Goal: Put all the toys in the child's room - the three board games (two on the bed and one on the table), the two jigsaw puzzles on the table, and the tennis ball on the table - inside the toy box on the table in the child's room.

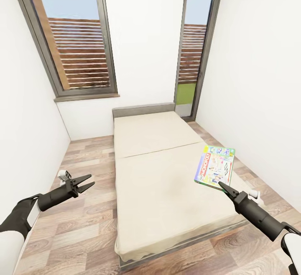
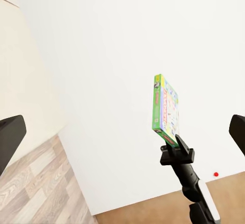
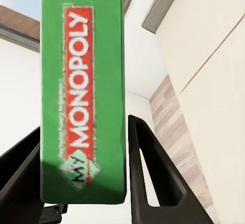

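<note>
The right end effector (image 1: 221, 186) is clenched on the lower edge of a thin, flat white-green board game box with a red band (image 1: 215, 166), holding it lifted above the right side of the low beige-mattressed bed (image 1: 159, 170). The left end effector (image 1: 85, 183) hangs released, fingers spread, over the wood-plank floor (image 1: 83, 229) left of the bed.

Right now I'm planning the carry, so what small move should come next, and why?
Probably raise the right pincer a little further, keeping it shut. It grips the white-green board game by its edge, above the bed, near that bed's right side. The toy box isn't in sight, so clearing the mattress before turning seems wise.
</note>
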Controlling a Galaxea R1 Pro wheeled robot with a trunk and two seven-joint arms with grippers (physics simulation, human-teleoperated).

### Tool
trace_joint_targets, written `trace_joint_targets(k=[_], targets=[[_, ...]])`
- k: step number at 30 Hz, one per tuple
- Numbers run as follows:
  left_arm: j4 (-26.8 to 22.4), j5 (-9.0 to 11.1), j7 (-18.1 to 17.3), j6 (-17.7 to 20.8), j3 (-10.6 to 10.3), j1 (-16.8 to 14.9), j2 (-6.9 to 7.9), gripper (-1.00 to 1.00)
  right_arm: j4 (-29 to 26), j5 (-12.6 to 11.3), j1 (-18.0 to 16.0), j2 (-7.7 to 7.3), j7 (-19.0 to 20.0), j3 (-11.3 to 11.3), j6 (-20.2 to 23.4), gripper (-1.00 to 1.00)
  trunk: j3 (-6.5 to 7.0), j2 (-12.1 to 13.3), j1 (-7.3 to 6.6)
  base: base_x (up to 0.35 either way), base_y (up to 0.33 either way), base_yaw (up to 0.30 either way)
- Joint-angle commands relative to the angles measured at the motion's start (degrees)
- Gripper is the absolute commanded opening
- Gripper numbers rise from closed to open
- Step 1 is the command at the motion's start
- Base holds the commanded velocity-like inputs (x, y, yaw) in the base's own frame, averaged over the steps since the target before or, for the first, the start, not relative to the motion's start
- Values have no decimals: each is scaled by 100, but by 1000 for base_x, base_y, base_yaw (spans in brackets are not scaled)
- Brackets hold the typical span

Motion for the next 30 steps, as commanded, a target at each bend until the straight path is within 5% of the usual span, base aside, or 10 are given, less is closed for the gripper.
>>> trace_joint_targets(k=[1, 13, 30], targets=[[1, -4, -21, 60, 4, -5, 0, 100, 0, 3, -6, 1, 19, -8, 33, -100, -12, -12, 3, 0, 0, 0], [1, 10, -33, 52, 5, -5, 0, 100, 0, 0, -6, 2, 16, -7, 32, -100, -10, -12, 3, 0, 0, -14], [-8, 13, -29, -12, 8, -5, 0, 100, 77, 15, -6, 1, 15, -7, 30, -100, 47, -12, 3, 0, 0, -244]])
